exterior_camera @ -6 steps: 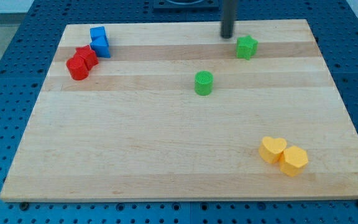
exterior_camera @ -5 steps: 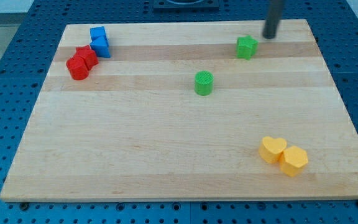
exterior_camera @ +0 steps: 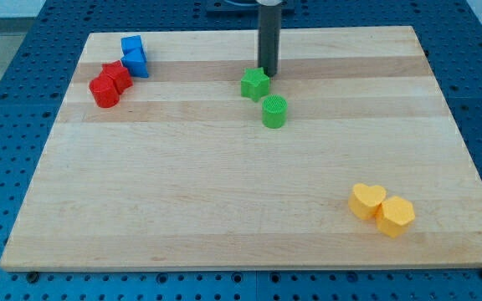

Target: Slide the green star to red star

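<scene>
My tip point(exterior_camera: 269, 75) is down on the table point(exterior_camera: 224, 201), right at the green star point(exterior_camera: 255, 84), sitting just off the star's upper-right edge, touching or as good as. No end effector on this rig to report as spread or pinching, just a straight dark rod point(exterior_camera: 269, 38) coming in from the view's top, approx. upright.

Green star sits in the upper-middle of the table, a bit left of the rod. Just below-right of it is the green cylinder point(exterior_camera: 274, 111), close by; can't tell whether there's a gap between them.

Over at the view's upper left is the red star point(exterior_camera: 117, 75), well apart from the green star w/ open wood between. Red star is packed in w/ neighbours: a second red block point(exterior_camera: 104, 90), shape hard to call, pressed against its lower-left, and a blue block point(exterior_camera: 135, 57) up against its upper-right; looks like a blue triangle and a blue cube stacked or set side by side, can't separate them.

Lower right corner: yellow heart point(exterior_camera: 366, 201) and yellow hexagon point(exterior_camera: 396, 216), touching each other, far from everything else.

Around the table is a blue perforated base point(exterior_camera: 7, 125).
</scene>
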Controlling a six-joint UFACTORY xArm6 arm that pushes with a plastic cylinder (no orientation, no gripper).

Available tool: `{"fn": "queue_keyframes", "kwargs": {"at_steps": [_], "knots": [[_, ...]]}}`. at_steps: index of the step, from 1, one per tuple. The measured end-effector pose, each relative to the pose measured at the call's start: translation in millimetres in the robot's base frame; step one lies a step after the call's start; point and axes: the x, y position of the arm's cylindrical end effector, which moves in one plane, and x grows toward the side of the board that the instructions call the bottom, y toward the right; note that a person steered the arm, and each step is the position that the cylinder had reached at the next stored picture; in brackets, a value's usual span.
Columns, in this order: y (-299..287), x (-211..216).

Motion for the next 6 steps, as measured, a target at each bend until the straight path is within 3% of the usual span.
{"fn": "queue_keyframes", "kwargs": {"at_steps": [1,2,3,4,6], "knots": [[61.3,8.2],[-22.9,23.0],[-67.9,36.1],[-29.2,44.6],[-61.8,67.8]]}}
